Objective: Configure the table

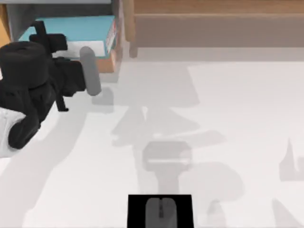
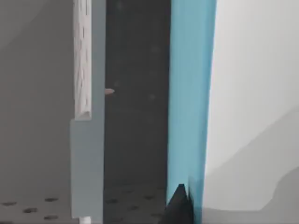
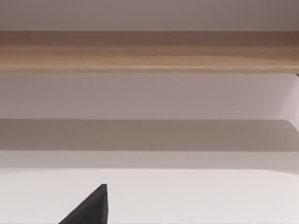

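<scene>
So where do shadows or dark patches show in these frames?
Top view: soft grey arm shadows cross the white table, one over the black mouse pad. Left wrist view: a dark gap beside the blue book. Right wrist view: a shaded band under the wooden shelf.

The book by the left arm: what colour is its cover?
Light blue cover on the book; clearest in the top view.

white table (image 1: 237, 118), teal book (image 1: 80, 28), black mat (image 1: 135, 211)
</scene>
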`<state>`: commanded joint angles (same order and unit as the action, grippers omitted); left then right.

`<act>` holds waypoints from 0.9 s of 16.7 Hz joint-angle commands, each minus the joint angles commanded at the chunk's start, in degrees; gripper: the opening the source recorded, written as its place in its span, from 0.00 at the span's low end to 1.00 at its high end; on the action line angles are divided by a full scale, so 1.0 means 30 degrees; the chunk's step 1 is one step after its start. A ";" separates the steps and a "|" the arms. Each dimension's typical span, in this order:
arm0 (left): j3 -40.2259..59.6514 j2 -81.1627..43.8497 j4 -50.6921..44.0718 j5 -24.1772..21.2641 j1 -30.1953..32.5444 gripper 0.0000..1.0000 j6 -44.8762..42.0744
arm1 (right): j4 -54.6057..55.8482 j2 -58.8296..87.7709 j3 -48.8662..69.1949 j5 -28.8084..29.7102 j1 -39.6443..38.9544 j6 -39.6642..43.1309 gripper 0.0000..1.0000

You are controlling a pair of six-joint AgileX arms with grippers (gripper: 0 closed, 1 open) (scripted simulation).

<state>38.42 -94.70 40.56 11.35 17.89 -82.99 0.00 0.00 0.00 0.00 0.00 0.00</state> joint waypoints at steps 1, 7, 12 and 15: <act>0.0376 -0.0634 0.0333 -0.0063 -0.0626 0.00 -0.0619 | 0.0000 0.0000 0.0000 0.0000 0.0000 0.0000 1.00; 0.1350 -0.2133 0.0761 -0.0527 -0.1569 0.00 -0.1603 | 0.0000 0.0000 0.0000 0.0000 0.0000 0.0000 1.00; 0.1948 -0.2570 0.0757 -0.0597 -0.1606 0.00 -0.1682 | 0.0000 0.0000 0.0000 0.0000 0.0000 0.0000 1.00; 0.2877 -0.3446 0.0667 -0.0704 -0.1810 0.00 -0.1720 | 0.0000 0.0000 0.0000 0.0000 0.0000 0.0000 1.00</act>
<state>47.06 -105.04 42.56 9.24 12.46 -88.14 0.00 0.00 0.00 0.00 0.00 0.00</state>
